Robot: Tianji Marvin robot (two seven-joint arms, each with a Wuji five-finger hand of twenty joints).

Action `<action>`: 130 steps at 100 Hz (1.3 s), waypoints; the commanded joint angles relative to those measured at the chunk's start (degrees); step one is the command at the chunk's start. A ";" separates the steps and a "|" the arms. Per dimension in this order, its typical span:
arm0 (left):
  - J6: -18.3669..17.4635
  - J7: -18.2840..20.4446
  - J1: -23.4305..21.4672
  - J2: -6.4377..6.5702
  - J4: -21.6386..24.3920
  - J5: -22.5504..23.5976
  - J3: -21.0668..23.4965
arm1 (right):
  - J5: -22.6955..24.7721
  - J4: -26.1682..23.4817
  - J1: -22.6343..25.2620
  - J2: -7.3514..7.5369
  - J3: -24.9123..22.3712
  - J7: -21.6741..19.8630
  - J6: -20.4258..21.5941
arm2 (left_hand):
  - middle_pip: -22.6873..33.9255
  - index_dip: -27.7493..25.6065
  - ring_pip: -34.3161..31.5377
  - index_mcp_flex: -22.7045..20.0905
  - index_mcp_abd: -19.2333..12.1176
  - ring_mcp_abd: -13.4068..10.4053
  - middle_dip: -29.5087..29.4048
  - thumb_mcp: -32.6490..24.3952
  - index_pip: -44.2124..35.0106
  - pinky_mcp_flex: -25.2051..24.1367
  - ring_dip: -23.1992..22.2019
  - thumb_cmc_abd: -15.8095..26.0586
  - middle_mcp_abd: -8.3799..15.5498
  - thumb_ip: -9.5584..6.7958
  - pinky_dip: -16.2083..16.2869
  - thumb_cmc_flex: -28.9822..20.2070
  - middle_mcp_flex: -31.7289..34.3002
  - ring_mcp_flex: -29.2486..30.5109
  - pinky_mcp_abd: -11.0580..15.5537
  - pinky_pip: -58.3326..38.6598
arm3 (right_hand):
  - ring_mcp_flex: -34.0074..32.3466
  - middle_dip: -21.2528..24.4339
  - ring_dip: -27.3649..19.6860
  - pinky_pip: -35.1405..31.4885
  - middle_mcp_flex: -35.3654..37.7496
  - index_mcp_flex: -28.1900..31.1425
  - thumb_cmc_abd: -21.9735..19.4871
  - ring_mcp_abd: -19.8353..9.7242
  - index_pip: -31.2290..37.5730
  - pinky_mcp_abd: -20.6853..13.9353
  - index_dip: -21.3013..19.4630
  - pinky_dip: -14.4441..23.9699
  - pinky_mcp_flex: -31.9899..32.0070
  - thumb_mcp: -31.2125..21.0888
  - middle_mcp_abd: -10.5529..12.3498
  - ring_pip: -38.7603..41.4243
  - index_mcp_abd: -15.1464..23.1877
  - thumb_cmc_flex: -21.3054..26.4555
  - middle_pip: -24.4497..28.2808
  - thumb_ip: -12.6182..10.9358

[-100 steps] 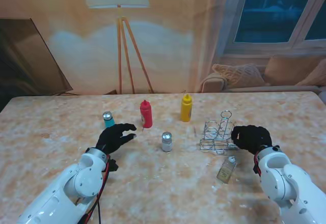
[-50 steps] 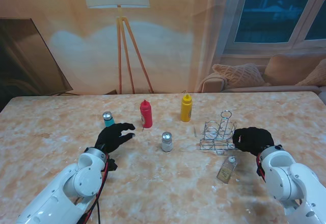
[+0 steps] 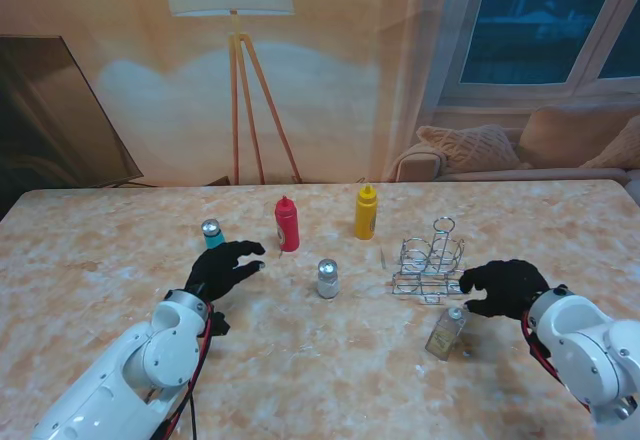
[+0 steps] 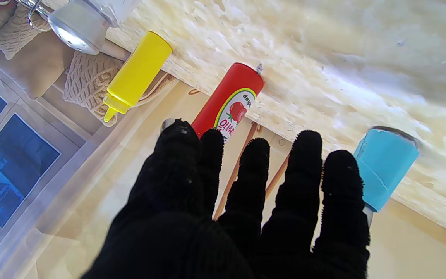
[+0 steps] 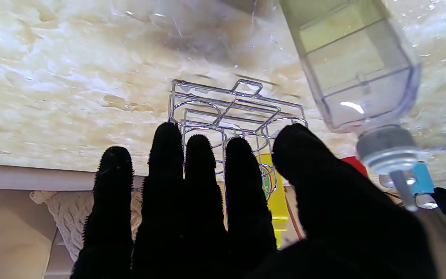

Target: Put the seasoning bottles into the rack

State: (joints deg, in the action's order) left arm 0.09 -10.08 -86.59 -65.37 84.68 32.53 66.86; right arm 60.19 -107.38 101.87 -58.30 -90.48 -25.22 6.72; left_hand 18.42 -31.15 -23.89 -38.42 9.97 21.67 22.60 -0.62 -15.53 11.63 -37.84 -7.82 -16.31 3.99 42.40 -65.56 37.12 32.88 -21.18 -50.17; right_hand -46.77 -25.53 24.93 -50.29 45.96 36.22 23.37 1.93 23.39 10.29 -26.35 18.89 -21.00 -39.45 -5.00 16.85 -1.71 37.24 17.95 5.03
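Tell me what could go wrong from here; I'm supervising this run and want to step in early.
The right hand hovers open right beside the clear oil bottle; a sideways finger contact could tip that slim bottle over. The wire rack stands just beyond the fingers and looks light, so a reach may shove it. The left hand sits between the blue shaker and the ketchup bottle; spread fingers might knock either.
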 commanded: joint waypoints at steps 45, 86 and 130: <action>-0.19 0.91 -0.26 -0.04 0.25 0.34 -0.04 | -2.76 -3.23 1.55 1.09 -1.32 -9.06 2.81 | 0.20 -0.40 -0.55 -0.48 -0.45 0.19 0.53 0.72 -0.67 -0.48 -1.84 -0.10 -0.08 -0.77 0.07 -1.95 0.97 1.34 -0.43 0.11 | 7.03 5.71 -4.83 5.28 -8.09 -6.17 0.96 5.09 -10.80 -0.12 -0.42 -2.34 4.50 3.43 -6.79 -6.27 -9.58 -14.56 -6.06 0.25; -0.40 0.93 -0.26 0.02 0.19 0.63 0.11 | -3.19 -1.95 -1.73 1.79 2.24 -12.93 3.58 | 0.22 -0.30 -0.58 -0.43 -0.51 0.04 0.52 0.48 -0.57 -0.53 -1.84 -0.57 0.01 -0.87 -0.01 -1.62 0.94 1.44 -0.54 0.23 | 7.89 6.47 -5.38 6.40 -9.16 -6.75 2.27 5.88 -12.60 0.34 -0.91 -3.03 5.14 2.56 -7.73 -6.80 -10.82 -20.04 -6.51 0.93; -0.37 0.76 -0.34 -0.01 0.24 0.69 0.17 | -1.58 1.06 -6.03 2.03 8.08 -15.41 -0.89 | 0.20 -0.31 -0.59 -0.46 -0.42 0.10 0.50 0.00 -0.59 -0.52 -1.85 -0.66 0.06 -0.84 -0.02 -1.50 0.82 1.43 -0.47 0.26 | 6.76 5.89 -4.91 6.00 -8.46 -6.00 3.62 5.20 -12.76 0.43 -1.91 -3.21 4.75 0.22 -7.46 -5.81 -10.36 -17.61 -5.01 0.91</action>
State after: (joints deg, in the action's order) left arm -0.22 -10.05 -86.70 -65.30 84.66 33.12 66.96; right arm 58.39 -106.92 95.96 -56.03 -82.93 -39.46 5.89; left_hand 18.42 -31.15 -23.89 -38.42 9.97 21.67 22.61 -0.62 -15.53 11.63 -37.84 -7.94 -16.31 3.99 42.40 -65.56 37.12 32.88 -21.18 -50.17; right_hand -39.55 -20.17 20.57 -44.22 38.72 30.34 25.18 6.91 11.12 9.87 -27.43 16.30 -16.28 -37.97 -11.40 10.86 -11.55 19.29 12.31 5.03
